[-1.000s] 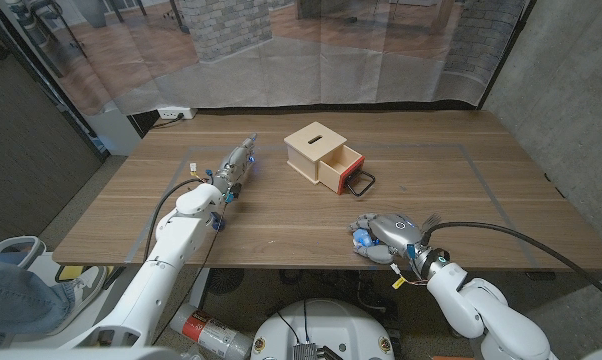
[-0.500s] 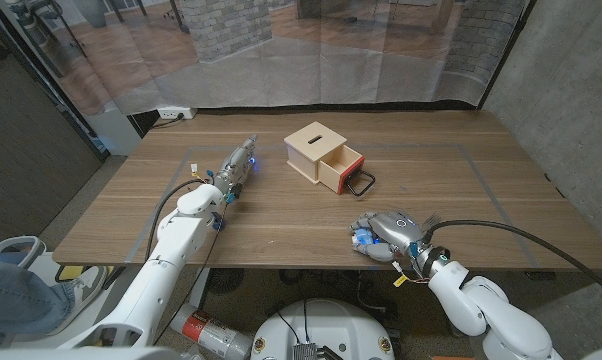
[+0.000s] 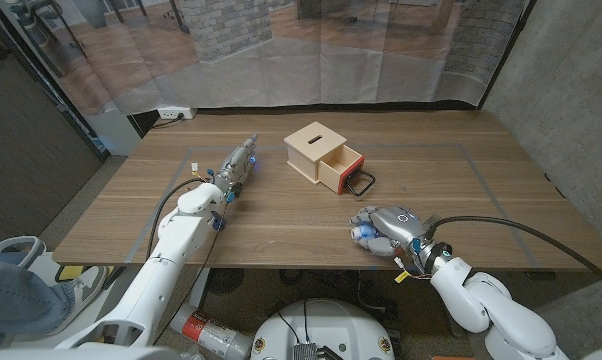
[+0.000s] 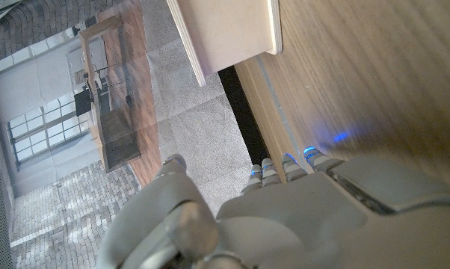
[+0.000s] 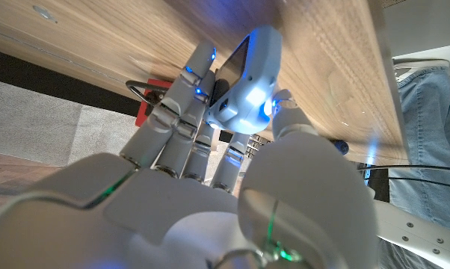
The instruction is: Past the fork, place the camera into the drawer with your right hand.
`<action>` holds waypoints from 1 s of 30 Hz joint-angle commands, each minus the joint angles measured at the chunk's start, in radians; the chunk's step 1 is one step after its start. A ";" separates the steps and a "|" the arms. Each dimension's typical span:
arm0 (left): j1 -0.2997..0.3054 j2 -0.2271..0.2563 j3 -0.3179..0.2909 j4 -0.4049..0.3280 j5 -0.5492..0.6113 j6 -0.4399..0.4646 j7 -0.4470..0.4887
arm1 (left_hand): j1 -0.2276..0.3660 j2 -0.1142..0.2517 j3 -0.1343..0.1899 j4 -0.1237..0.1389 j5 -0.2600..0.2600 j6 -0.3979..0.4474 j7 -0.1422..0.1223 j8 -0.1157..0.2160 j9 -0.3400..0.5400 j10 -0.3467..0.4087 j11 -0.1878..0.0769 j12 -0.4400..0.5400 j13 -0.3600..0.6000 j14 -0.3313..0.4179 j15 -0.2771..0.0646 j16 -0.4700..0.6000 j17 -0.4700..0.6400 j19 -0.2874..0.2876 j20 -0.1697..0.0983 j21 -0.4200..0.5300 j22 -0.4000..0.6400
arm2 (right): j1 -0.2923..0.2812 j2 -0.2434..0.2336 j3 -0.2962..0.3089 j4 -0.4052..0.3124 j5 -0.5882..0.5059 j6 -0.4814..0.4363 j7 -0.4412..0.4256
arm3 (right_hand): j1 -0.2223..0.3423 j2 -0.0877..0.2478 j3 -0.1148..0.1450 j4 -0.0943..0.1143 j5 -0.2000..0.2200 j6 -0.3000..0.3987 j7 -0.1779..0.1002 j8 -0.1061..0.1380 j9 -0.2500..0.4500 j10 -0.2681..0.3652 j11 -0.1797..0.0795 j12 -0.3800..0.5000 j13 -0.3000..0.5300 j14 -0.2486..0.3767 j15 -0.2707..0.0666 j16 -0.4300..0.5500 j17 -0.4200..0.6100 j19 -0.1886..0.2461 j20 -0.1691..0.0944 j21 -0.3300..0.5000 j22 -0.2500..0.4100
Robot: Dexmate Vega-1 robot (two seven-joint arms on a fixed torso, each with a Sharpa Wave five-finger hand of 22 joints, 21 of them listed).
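Note:
My right hand [image 3: 389, 228] sits near the table's front edge and grips a small white and light-blue camera [image 3: 361, 237]. In the right wrist view the camera [image 5: 247, 78] is held between the fingers [image 5: 182, 104] and the thumb, lit blue. Farther in stands a light wooden box [image 3: 314, 145] whose drawer [image 3: 343, 167] is pulled out toward my right hand, showing a red front [image 5: 145, 113] and a black handle [image 3: 361, 184]. My left hand [image 3: 238, 165] lies at the table's left of the box, fingers stretched out, holding nothing. I cannot make out a fork.
The wooden table [image 3: 461, 190] has bare wood between my right hand and the drawer. The box's corner [image 4: 225, 30] shows beyond my left hand [image 4: 285, 217]. A cable trails from my right wrist over the front edge. Curtains hang behind the table.
My right hand with the camera has risen slightly, staying over almost the same spot. The left hand has stayed where it was.

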 commanded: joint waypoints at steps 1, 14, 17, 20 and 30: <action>-0.017 0.000 -0.002 0.024 0.001 -0.006 -0.008 | 0.006 0.009 -0.003 -0.001 -0.006 0.004 -0.005 0.005 0.005 -0.001 -0.005 0.002 0.004 -0.004 0.007 0.006 0.004 -0.002 0.004 0.000 0.005 | 0.013 0.008 0.006 -0.015 -0.001 0.016 0.000 | 0.057 0.039 0.011 0.000 -0.004 0.010 0.001 -0.003 0.000 0.123 -0.110 -0.001 0.002 0.010 -0.106 -0.005 0.005 0.014 -0.035 0.007 0.006; -0.050 -0.005 0.001 0.069 0.001 -0.018 -0.025 | 0.006 0.010 -0.004 -0.001 -0.006 0.006 -0.005 0.006 0.005 -0.003 -0.005 0.001 0.004 -0.004 0.007 0.006 0.004 -0.003 0.005 0.000 0.005 | 0.032 0.020 0.013 -0.036 0.001 0.014 0.015 | 0.070 0.043 0.011 0.000 -0.008 0.021 0.002 -0.007 0.001 0.143 -0.113 -0.003 0.003 0.023 -0.105 -0.010 0.005 0.024 -0.035 0.018 0.008; -0.057 -0.008 0.000 0.080 0.001 -0.023 -0.027 | 0.006 0.010 -0.004 -0.001 -0.006 0.006 -0.005 0.006 0.005 -0.003 -0.006 0.002 0.004 -0.004 0.007 0.006 0.004 -0.003 0.005 0.000 0.005 | 0.032 0.023 0.020 -0.045 0.003 0.016 0.016 | 0.072 0.043 0.011 0.001 -0.009 0.022 0.002 -0.008 0.001 0.144 -0.112 -0.004 0.003 0.025 -0.105 -0.010 0.006 0.025 -0.035 0.020 0.008; -0.064 -0.010 0.000 0.088 0.001 -0.028 -0.029 | 0.006 0.010 -0.005 -0.001 -0.007 0.006 -0.005 0.006 0.005 -0.002 -0.005 0.002 0.004 -0.004 0.007 0.006 0.004 -0.002 0.004 0.000 0.005 | 0.032 0.024 0.029 -0.053 0.012 0.019 0.023 | 0.073 0.043 0.011 0.001 -0.009 0.024 0.002 -0.009 0.001 0.144 -0.114 -0.006 0.003 0.026 -0.105 -0.011 0.006 0.026 -0.035 0.021 0.008; -0.084 -0.018 0.004 0.107 0.004 -0.039 -0.034 | 0.007 0.011 -0.006 -0.001 -0.007 0.008 -0.005 0.006 0.005 -0.002 -0.004 0.002 0.004 -0.003 0.006 0.006 0.004 -0.002 0.004 0.001 0.005 | 0.026 0.030 0.060 -0.085 0.020 0.026 0.048 | 0.075 0.043 0.009 0.003 -0.011 0.026 0.002 -0.011 0.002 0.145 -0.116 -0.009 0.003 0.031 -0.104 -0.014 0.006 0.028 -0.035 0.026 0.009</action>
